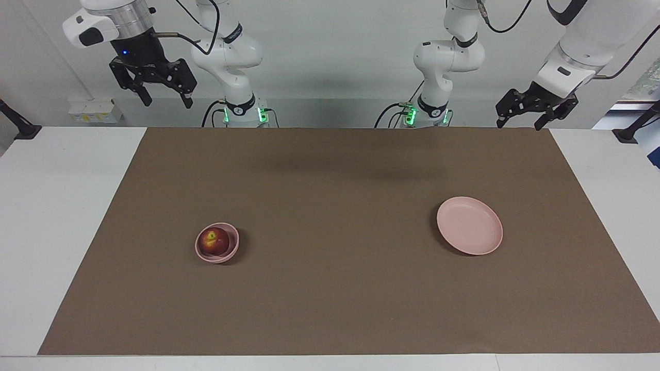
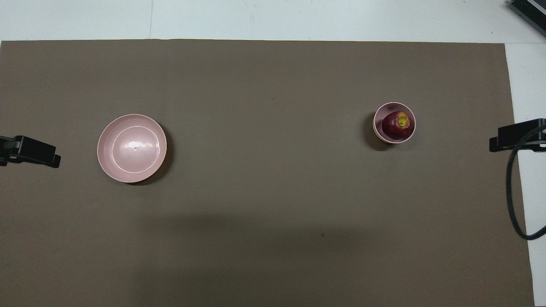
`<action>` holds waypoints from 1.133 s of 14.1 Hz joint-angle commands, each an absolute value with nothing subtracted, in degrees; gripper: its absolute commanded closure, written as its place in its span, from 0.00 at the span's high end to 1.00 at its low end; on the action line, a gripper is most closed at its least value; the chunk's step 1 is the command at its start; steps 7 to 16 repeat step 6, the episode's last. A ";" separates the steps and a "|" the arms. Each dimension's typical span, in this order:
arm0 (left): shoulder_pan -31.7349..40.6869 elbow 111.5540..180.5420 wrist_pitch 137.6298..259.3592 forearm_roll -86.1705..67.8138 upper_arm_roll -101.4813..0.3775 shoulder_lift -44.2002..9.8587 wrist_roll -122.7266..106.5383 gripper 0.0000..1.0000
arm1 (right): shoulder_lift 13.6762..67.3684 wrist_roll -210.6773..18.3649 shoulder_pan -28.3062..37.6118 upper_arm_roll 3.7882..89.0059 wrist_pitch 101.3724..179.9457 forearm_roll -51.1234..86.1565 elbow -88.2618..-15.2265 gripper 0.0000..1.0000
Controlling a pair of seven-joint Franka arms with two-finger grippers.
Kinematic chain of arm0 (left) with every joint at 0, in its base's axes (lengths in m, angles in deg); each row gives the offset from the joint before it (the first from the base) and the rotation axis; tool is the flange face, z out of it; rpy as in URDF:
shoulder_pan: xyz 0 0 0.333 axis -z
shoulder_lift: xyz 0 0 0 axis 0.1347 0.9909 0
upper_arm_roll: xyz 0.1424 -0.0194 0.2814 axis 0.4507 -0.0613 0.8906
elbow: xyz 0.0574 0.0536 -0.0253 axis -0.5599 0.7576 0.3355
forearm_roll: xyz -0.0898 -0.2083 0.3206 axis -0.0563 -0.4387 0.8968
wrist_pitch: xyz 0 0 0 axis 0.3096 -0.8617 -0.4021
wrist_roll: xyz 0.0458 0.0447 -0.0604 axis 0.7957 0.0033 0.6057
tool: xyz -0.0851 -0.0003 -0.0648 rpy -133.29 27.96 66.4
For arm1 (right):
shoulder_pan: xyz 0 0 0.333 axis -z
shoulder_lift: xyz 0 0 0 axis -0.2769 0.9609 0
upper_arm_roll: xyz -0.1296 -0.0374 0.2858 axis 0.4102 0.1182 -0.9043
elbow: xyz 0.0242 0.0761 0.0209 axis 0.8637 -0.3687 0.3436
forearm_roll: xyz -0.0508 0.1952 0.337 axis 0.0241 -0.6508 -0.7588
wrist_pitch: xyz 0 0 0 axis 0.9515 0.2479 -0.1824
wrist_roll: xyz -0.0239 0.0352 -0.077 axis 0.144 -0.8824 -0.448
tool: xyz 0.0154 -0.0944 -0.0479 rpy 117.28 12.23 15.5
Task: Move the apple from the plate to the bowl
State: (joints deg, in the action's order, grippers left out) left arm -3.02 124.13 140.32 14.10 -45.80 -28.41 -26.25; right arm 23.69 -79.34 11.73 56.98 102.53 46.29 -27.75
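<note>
The dark-red apple [image 1: 213, 241] [image 2: 397, 125] sits in the small pink bowl [image 1: 232, 249] [image 2: 380, 113] toward the right arm's end of the table. The wide flat pink plate [image 1: 469, 225] [image 2: 132, 148] lies bare toward the left arm's end. My right gripper [image 1: 166, 98] is open and empty, raised high over the table's edge at the right arm's end; it also shows in the overhead view [image 2: 514, 137]. My left gripper [image 1: 520, 123] is open and empty, raised over the mat's edge at the left arm's end; it also shows in the overhead view [image 2: 36, 152].
A brown mat [image 1: 335, 288] covers most of the white table [image 1: 62, 206]. A black cable [image 2: 512, 200] hangs from the right arm at the mat's edge. The arm bases [image 1: 242, 111] stand at the table's far edge in the facing view.
</note>
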 commanded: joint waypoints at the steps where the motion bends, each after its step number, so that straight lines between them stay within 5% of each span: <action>1: -3.61 123.25 139.12 14.20 -46.03 -28.20 -26.44 1.00 | 22.81 -80.42 11.77 56.50 102.16 46.70 -28.85 1.00; 16: -3.70 123.25 139.13 14.11 -46.03 -28.20 -26.44 1.00 | 22.72 -80.42 11.60 56.41 102.16 46.52 -29.20 1.00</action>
